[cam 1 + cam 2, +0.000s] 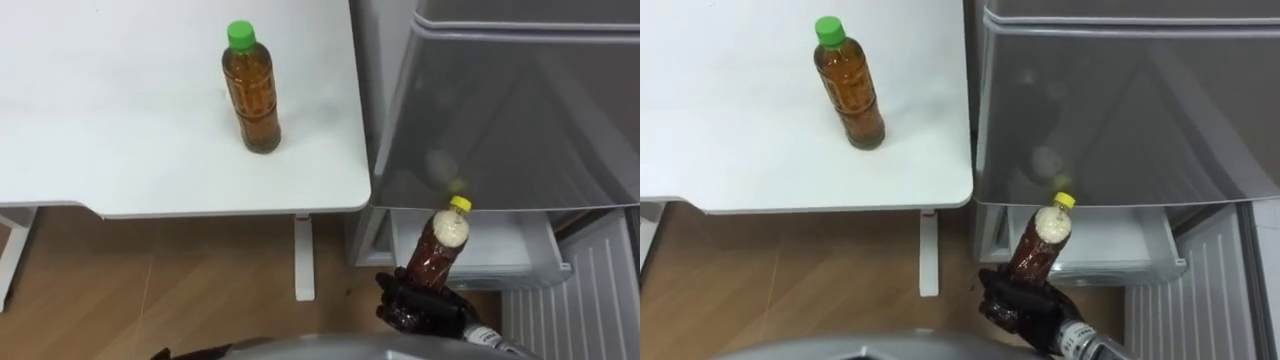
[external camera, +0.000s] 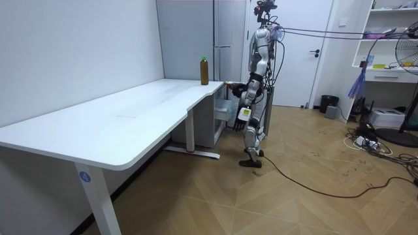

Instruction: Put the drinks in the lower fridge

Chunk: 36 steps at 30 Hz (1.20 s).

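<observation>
A dark drink bottle with a yellow cap [image 1: 441, 245] stands upright in my right hand [image 1: 420, 306], whose fingers are curled round its lower half. It is held low in front of the open fridge, just before the pulled-out lower drawer [image 1: 500, 258]. A second bottle of brown tea with a green cap [image 1: 251, 92] stands upright on the white table [image 1: 120, 120], near its right edge. In the room view I stand at the table's far end facing the fridge [image 2: 228, 39], and my left hand [image 2: 245, 115] hangs by my hip.
A closed, glossy grey fridge door is above the lower drawer. The ribbed inside of the lower fridge door [image 1: 585, 295] stands open at the right. The table's rounded corner [image 1: 355, 195] and its leg [image 1: 304, 255] lie close left of the fridge. Wooden floor lies below.
</observation>
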Motion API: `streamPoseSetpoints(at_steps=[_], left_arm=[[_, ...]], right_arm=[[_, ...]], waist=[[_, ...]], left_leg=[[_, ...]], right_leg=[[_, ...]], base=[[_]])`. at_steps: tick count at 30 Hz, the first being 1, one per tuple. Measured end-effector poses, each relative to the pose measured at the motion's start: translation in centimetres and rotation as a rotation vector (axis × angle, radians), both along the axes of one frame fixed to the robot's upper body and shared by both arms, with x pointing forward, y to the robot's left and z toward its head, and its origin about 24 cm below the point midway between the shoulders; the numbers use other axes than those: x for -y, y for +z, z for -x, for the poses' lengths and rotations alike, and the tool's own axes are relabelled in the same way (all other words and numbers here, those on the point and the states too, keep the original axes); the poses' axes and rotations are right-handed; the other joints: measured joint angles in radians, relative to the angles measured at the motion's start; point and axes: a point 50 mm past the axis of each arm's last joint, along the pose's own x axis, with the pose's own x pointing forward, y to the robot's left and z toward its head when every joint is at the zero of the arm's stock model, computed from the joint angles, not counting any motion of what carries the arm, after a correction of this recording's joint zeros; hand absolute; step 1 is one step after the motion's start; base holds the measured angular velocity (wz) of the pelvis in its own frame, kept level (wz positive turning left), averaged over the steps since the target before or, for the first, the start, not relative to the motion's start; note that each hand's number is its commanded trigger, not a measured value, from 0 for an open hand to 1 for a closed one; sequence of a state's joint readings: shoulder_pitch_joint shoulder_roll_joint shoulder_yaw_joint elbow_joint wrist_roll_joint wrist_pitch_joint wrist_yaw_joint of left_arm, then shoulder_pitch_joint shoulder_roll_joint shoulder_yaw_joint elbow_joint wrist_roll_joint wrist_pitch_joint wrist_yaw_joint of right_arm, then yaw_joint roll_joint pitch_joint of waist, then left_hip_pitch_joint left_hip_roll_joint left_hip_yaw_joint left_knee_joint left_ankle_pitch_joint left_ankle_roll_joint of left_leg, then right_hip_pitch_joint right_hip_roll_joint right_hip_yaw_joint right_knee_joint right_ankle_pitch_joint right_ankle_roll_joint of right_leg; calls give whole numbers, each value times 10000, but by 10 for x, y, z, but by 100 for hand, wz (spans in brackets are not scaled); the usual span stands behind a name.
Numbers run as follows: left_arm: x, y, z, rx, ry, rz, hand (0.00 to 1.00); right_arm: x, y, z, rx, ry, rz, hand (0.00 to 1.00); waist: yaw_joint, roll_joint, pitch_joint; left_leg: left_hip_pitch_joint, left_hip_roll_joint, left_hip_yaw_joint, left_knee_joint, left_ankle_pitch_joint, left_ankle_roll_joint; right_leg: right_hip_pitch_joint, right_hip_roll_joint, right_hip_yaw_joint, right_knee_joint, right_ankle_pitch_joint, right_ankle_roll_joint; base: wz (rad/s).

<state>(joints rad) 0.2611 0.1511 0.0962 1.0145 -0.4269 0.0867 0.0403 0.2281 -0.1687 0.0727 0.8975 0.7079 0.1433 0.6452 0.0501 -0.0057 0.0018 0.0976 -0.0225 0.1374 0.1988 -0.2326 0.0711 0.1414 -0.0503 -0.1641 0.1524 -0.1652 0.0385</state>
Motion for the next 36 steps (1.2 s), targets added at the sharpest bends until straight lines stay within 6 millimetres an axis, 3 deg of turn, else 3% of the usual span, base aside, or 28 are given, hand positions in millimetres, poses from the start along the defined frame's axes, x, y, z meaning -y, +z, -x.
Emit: streamPoseSetpoints(at_steps=[11,19,21,23,28,36], left_arm=[[1,0,-4,-53,-749,-92,0],[3,-2,8,-505,-777,-161,0],[5,-3,7,-512,-962,-205,0],[8,-3,7,-503,-993,-164,0],[9,-4,8,-573,-1235,-279,0],[9,-3,27,-1078,-1491,-328,0]], right_arm=[[9,-4,4,-688,-1364,523,100],[19,-9,14,-1745,-2796,1228,100],[19,-10,13,-1888,-3362,1202,100],[21,-10,11,-2056,-4173,1117,100],[24,-9,5,-2232,-5625,830,100],[27,-6,-8,-2012,-7582,-70,100]], waist=[[-244,20,-29],[-208,97,-5],[-211,170,-14],[-188,232,30],[-179,324,1],[-160,203,44]], left_leg=[[4,42,172,-101,-3,-5],[189,61,299,-199,-11,-16],[181,64,306,-187,-20,-17],[178,70,337,-176,-22,-16],[194,74,297,-180,-17,-24],[204,71,192,-172,-27,-32]], right_leg=[[-98,31,138,1,2,-2],[-30,68,256,1,2,-2],[-37,66,268,6,2,-3],[-46,69,279,14,4,-5],[-21,79,228,12,3,-5],[35,82,135,5,3,-5]], base=[[-3],[-5],[-2],[-4],[2],[3]])
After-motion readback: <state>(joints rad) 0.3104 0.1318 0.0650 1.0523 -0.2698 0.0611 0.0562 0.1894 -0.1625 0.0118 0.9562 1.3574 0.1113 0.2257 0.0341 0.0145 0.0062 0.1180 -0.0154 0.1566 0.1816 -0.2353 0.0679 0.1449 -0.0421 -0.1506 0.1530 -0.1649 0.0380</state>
